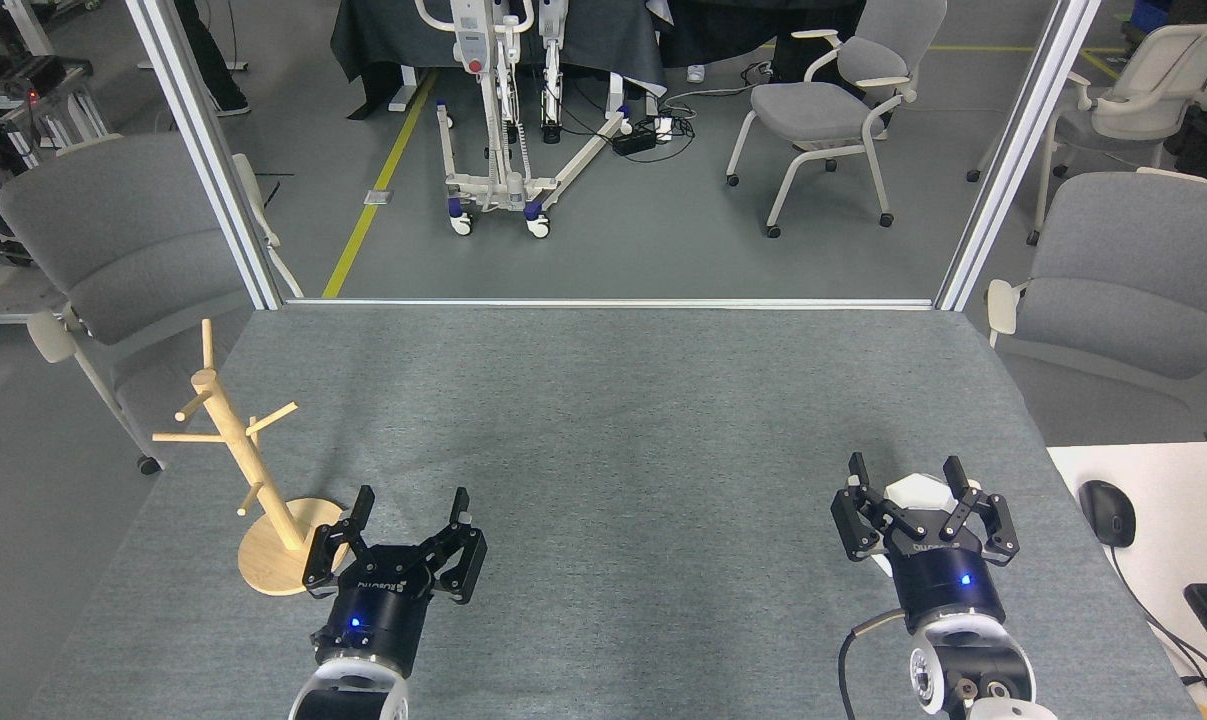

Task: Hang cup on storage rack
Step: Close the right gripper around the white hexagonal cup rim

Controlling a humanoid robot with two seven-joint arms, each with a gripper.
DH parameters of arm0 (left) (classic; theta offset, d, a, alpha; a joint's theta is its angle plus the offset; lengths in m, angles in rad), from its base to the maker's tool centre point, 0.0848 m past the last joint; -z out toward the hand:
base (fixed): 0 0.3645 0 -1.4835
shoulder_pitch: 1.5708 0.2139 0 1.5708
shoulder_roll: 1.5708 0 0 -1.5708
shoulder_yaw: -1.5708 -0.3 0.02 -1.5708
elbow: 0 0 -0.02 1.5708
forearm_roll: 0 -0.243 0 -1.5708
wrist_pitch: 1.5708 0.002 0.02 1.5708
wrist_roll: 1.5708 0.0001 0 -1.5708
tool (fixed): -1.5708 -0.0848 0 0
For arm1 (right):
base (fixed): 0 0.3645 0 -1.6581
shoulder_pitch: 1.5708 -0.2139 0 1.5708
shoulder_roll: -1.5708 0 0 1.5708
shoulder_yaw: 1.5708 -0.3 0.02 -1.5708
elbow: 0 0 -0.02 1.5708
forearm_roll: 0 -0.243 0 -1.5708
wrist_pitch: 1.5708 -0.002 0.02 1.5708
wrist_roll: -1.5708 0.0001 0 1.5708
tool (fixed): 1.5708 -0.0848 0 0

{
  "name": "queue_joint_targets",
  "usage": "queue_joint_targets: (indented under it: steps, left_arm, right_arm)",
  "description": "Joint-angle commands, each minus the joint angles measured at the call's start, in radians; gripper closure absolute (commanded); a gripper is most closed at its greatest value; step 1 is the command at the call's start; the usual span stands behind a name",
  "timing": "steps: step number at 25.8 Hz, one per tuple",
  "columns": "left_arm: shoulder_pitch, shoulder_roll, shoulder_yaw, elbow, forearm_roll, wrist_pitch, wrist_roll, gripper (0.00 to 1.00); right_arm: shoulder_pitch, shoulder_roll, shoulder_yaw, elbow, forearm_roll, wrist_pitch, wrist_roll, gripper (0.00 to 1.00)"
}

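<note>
The white faceted cup (916, 491) stands on the grey table near the right front, mostly hidden behind my right gripper (904, 468). That gripper is open; I cannot tell whether its fingers touch the cup. The light wooden storage rack (246, 452) stands on its round base at the table's left edge, with its thin pegs bare. My left gripper (412, 496) is open and empty just right of the rack's base.
The grey felt table (613, 420) ends at a metal frame at the back. A white desk (1153, 500) with a mouse and keyboard adjoins it on the right. Grey chairs stand on both sides.
</note>
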Motion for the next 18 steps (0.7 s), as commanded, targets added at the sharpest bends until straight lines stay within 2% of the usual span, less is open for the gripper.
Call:
queue_joint_targets:
  steps: [1, 15, 18]
  left_arm:
    - [0.001, 0.0, 0.0, 0.006, -0.002, 0.0, 0.0, 0.01]
    - [0.024, 0.0, 0.0, 0.0, -0.002, 0.0, 0.0, 0.0]
    - [0.022, -0.005, 0.0, 0.0, -0.002, 0.001, 0.0, 0.0]
  right_arm:
    - [0.021, 0.003, 0.001, -0.002, 0.004, -0.001, -0.009, 0.0]
    - [0.096, 0.004, -0.019, -0.016, -0.001, 0.019, -0.016, 0.0]
    - [0.09, -0.007, -0.016, 0.039, -0.021, 0.086, -0.017, 0.0]
